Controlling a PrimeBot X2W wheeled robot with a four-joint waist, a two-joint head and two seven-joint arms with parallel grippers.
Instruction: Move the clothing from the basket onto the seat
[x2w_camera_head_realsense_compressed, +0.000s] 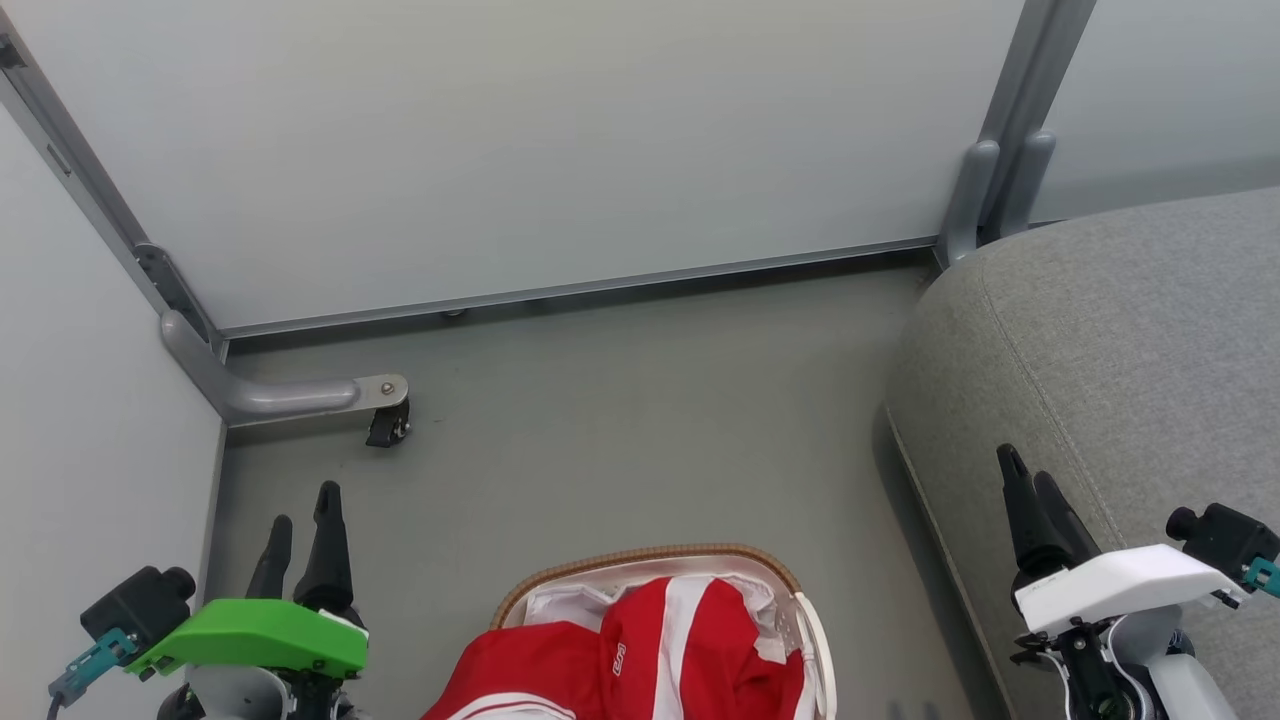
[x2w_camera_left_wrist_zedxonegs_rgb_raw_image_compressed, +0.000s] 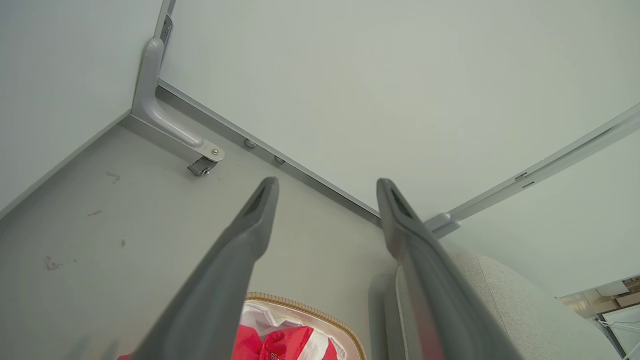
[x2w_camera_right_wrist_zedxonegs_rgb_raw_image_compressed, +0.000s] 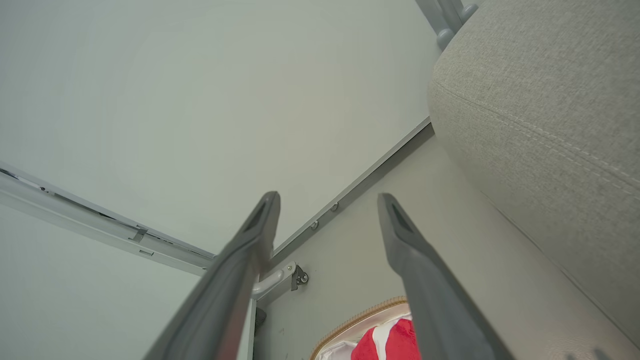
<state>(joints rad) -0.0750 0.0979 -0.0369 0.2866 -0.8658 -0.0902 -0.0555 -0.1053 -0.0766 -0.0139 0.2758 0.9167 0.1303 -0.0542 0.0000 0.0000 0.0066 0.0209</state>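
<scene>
Grey metal formed a curved foot (x2w_camera_head_realsense_compressed: 290, 395) at the far left, jutting from the corner of the pale wall panels (x2w_camera_head_realsense_compressed: 500, 130) onto the floor (x2w_camera_head_realsense_compressed: 620, 420) and ending in a small black caster (x2w_camera_head_realsense_compressed: 388, 425). Just below it in the head view, the left pincer (x2w_camera_head_realsense_compressed: 304, 505) rose from under a green cover (x2w_camera_head_realsense_compressed: 255, 632), its two dark fingers (x2w_camera_left_wrist_zedxonegs_rgb_raw_image_compressed: 245, 245) pointing up, released and grasping nothing; the left wrist view showed a wide gap between those fingers, with bare floor and wall behind. To its right, at the bottom middle, stood the basket (x2w_camera_head_realsense_compressed: 650, 553), its brown woven rim curving round a white liner (x2w_camera_head_realsense_compressed: 565, 600). The clothing (x2w_camera_head_realsense_compressed: 680, 650) lay heaped inside the basket, red with broad white stripes, one fold reaching past the rim at the lower left. A strip of floor separated the basket from the seat (x2w_camera_head_realsense_compressed: 1120, 330), a grey fabric couch with a rounded corner and a stitched seam. Farthest right, the right pincer (x2w_camera_head_realsense_compressed: 1025, 466) rose from a white cover (x2w_camera_head_realsense_compressed: 1110, 585) in front of the seat's edge, fingers likewise apart and empty; its wrist view looked past them at the seat's side, the floor and a corner of the basket with red cloth in it.
</scene>
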